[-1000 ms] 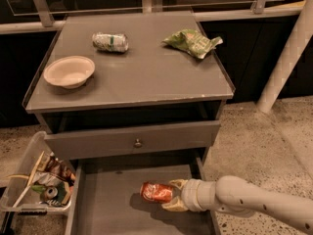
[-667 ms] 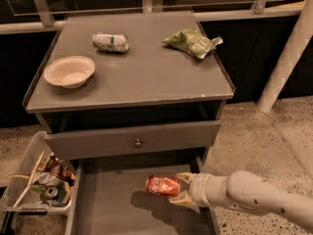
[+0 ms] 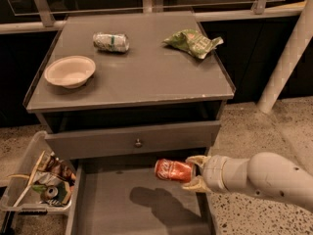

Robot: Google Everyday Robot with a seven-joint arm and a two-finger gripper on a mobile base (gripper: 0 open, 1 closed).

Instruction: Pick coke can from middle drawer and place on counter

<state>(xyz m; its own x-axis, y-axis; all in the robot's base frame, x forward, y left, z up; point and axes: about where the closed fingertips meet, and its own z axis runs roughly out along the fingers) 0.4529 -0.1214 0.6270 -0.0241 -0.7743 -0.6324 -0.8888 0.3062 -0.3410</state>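
On the floor at the far left stands a pale plastic bin (image 3: 19,180) full of mixed wrappers and scraps, just beside the left wall of the middle drawer (image 3: 112,212). The drawer is pulled out, showing a plain grey floor. Above it is a shut drawer front (image 3: 98,142) with a small round knob (image 3: 138,143) at its centre.

The bench (image 3: 146,80) tops the cabinet. Near its left edge sits a shallow cream bowl (image 3: 70,71), upright. Behind and to the right of the bowl a silver-and-green can (image 3: 111,42) lies on its side. A crumpled green bag (image 3: 193,42) rests near the back right corner, well apart from that can.

Below the bench, the coke can (image 3: 172,170) is held sideways over the right part of the middle drawer, just under the shut drawer front. It is clear of the drawer floor, and its shadow (image 3: 156,204) falls on the grey floor below it. The hand (image 3: 191,172) grips the can's right end, one cream finger above and one below. The thick pale arm (image 3: 266,177) runs from the hand to the right edge of the view, over the speckled floor (image 3: 244,126). Farther right, a white post (image 3: 286,58) leans up beside the cabinet.
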